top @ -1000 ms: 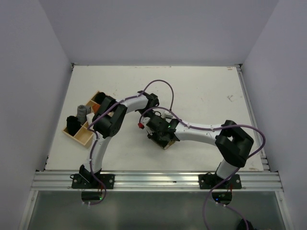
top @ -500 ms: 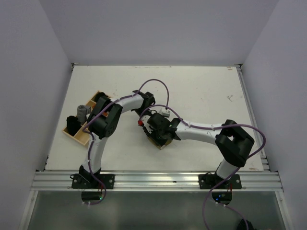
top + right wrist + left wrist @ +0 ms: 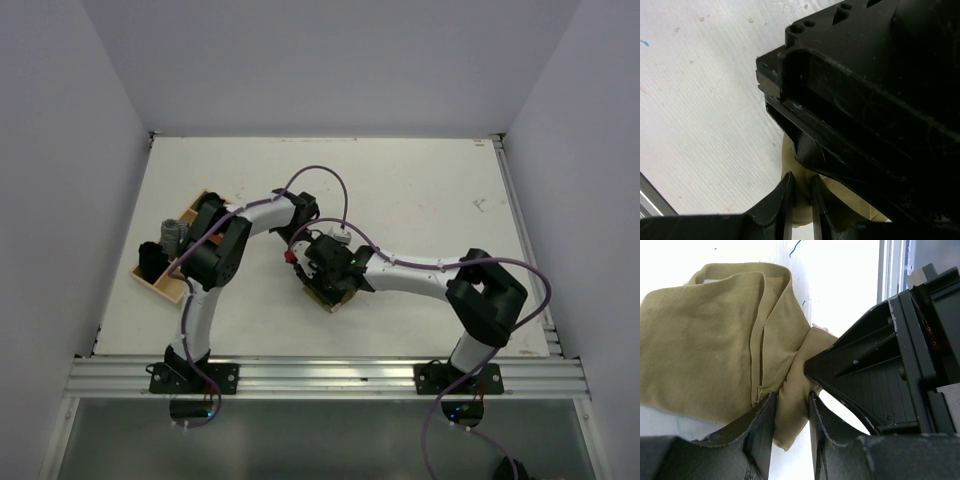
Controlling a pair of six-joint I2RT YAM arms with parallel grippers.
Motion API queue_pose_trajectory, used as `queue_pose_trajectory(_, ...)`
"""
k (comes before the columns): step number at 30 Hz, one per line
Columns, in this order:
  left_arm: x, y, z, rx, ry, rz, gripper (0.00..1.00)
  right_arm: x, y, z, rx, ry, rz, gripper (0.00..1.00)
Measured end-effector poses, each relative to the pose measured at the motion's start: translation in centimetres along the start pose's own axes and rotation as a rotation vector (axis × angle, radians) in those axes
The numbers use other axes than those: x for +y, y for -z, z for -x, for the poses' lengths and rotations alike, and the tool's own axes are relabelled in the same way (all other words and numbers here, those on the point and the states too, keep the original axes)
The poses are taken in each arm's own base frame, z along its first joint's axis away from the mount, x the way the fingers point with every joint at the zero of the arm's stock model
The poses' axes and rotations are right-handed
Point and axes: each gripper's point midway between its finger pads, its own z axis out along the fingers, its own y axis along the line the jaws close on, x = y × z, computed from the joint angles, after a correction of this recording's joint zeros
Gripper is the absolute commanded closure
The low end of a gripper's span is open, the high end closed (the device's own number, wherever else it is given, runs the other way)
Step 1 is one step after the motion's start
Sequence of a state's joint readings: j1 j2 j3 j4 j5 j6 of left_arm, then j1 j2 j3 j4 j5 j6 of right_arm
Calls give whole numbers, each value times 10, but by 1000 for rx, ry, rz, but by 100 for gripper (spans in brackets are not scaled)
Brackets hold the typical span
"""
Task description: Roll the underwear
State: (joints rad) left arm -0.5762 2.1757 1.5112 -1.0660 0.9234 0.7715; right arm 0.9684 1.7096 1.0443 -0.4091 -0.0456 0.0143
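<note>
Left gripper (image 3: 790, 407) and right gripper (image 3: 800, 192) each clamp one fold of the underwear (image 3: 705, 340), which we see spreading upper left in the left wrist view.

Olive-khaki underwear (image 3: 705, 340), folded with seams showing, lies on table (image 3: 420, 190); near corner bunched, pinched, paler cream underside.

White scuffed desk (image 3: 430, 190) in the centre, enclosed by pale lavender walls (image 3: 330, 60) at top and sides, edged by a metal rail (image 3: 330, 375) below, evenly lit.
</note>
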Motion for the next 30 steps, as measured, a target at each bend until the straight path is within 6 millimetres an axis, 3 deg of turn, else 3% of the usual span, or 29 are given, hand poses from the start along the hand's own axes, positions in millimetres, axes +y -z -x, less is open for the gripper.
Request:
queue_pose_trajectory(19, 2, 15, -2, -53, 19, -14, 58, 1, -4, 2, 17, 2, 33, 81)
queue_pose_trajectory(30, 2, 38, -9, -117, 56, 23, 59, -1, -3, 2, 17, 10, 51, 81)
